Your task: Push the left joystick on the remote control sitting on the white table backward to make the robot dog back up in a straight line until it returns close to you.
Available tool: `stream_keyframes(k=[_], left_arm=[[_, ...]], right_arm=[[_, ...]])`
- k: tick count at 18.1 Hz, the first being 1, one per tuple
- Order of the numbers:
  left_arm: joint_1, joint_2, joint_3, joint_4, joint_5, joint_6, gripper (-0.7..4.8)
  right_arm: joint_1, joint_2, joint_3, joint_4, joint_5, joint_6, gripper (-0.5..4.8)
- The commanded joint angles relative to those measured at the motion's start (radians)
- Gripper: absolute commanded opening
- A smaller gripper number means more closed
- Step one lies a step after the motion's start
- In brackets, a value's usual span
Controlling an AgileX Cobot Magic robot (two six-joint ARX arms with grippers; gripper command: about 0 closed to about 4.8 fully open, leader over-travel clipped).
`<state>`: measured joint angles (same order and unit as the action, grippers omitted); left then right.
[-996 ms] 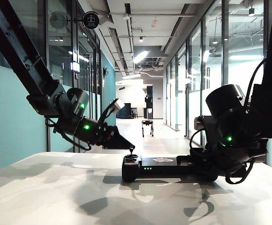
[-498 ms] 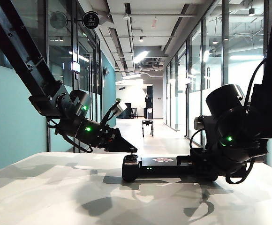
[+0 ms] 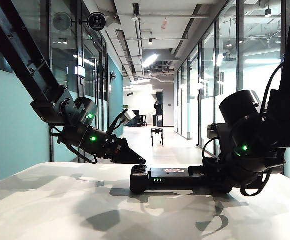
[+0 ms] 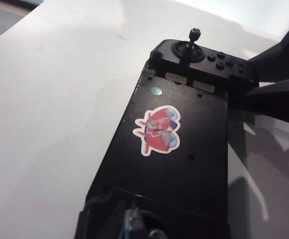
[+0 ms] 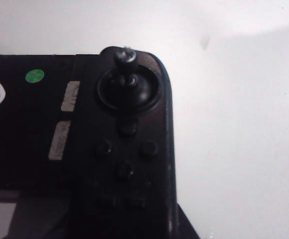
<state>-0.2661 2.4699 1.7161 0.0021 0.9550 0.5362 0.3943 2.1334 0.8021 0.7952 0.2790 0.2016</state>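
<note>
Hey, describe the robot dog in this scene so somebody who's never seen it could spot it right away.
Look past the white table and the black remote control lying on it, down the long glass-walled corridor. Standing on the shiny floor midway along it is the robot dog. It is small, dark and four-legged with thin legs, unlike the two bulky black arms with green lights up close at the table.

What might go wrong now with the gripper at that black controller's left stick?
The left gripper tip is at the short black left joystick and may slip off its small knob. Only the right gripper seems to clamp the wide black gamepad-shaped remote control on the smooth white table, so pushing might skew it. A slanted push may steer the small dark four-legged robot dog toward the corridor's glass walls.
</note>
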Motion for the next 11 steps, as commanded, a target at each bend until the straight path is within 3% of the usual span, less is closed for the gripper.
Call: stream_keyframes(k=[1,11], left_arm=[[-0.001,-0.002,0.000,-0.031,0.011,0.014,-0.07],[0.000,-0.003,0.000,-0.051,0.034,0.040,-0.06]], right_arm=[[0.000,-0.005,0.005,0.032,0.010,0.009,1.44],[0.000,-0.005,0.005,0.032,0.010,0.009,1.44]])
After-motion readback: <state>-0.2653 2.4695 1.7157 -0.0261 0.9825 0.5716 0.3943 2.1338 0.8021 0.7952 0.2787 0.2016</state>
